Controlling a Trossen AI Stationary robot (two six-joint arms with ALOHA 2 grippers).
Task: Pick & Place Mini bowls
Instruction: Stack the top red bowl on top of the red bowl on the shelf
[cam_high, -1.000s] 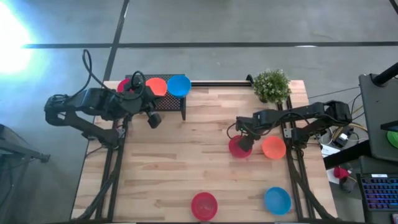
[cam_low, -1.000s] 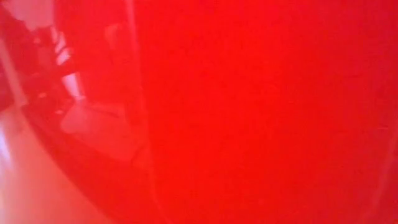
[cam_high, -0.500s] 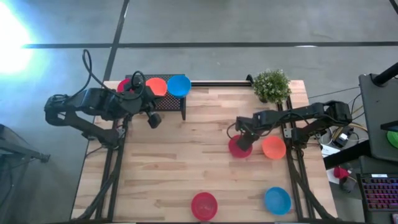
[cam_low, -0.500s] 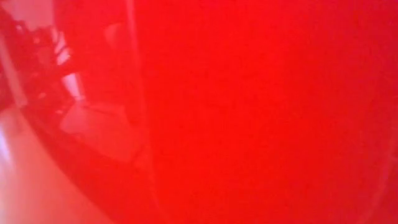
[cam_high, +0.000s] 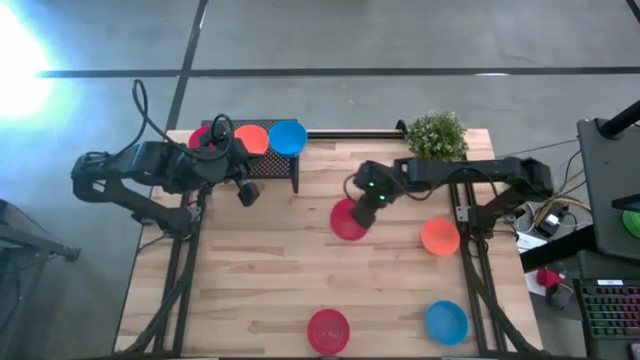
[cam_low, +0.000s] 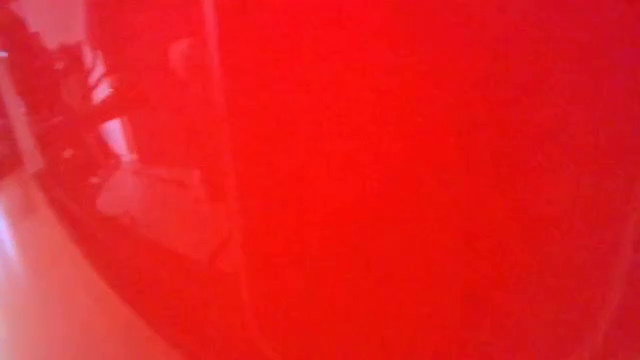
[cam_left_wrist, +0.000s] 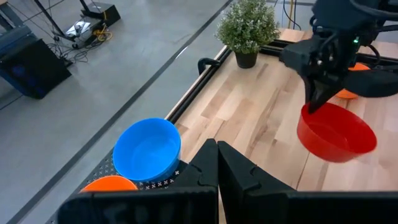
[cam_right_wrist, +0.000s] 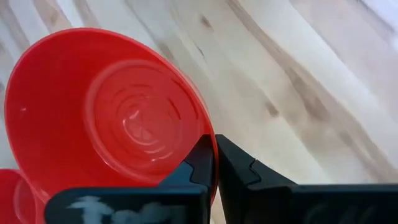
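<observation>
My right gripper is shut on a red mini bowl over the middle of the table; the left wrist view shows the bowl hanging under the gripper. Red, orange and blue bowls sit on a black rack at the far left. An orange bowl rests on the table at the right. A red bowl and a blue bowl rest near the near edge. My left gripper waits shut beside the rack, holding nothing. My right gripper pinches the red bowl's rim, one finger inside the bowl and one outside. The fingers come from above, slanting down. The bowl is lifted clear of the table and hangs tilted below the fingers.
A small green potted plant stands at the far right corner. A red surface very close to the camera fills the low view. Bare wood lies between the rack and the held bowl.
My right gripper has taken hold of the red bowl that lay beside the orange one, has risen and has gone toward the table's left and a little toward the far edge. The bowl is lifted clear and tilted. The orange bowl stays where it was.
</observation>
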